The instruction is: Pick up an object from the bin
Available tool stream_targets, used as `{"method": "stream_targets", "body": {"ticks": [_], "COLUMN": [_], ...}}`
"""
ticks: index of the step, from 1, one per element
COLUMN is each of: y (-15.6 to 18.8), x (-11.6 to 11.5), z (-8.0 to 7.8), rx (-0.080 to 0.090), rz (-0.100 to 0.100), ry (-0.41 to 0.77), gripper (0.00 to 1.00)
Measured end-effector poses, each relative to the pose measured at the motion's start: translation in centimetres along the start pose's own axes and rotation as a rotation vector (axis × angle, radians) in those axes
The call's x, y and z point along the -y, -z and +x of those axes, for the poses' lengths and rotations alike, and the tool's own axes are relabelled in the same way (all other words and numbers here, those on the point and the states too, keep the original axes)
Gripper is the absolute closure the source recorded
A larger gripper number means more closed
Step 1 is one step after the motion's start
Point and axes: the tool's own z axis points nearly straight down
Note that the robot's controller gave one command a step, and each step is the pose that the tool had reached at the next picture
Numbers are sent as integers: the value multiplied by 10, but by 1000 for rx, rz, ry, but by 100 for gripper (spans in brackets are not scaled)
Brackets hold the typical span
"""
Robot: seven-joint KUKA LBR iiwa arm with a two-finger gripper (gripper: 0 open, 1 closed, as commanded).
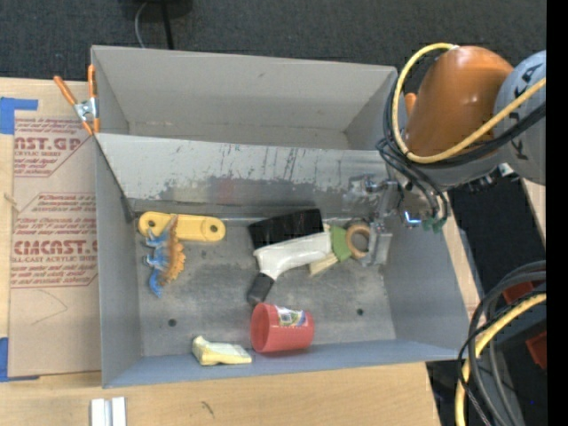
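A white piece [288,256] and black block [284,226] crowd a tan tape ring [358,239] beside our pincer [380,233]; we cannot tell its grip.

The small ring [357,240] looks like a tan roll of tape with a green bit on its left side. Its round hole faces up at us. It sits on the floor of the grey bin [240,87], a little right of the middle of the frame, just past the right end of a long white thing [297,254].
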Motion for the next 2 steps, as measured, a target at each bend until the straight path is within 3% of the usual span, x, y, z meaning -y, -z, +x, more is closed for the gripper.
{"method": "stream_targets", "body": {"ticks": [1,2], "y": [5,-72], "x": [0,-19], "z": [-1,2], "rx": [8,11], "rz": [1,1], "ry": [1,108], "gripper": [0,0]}}
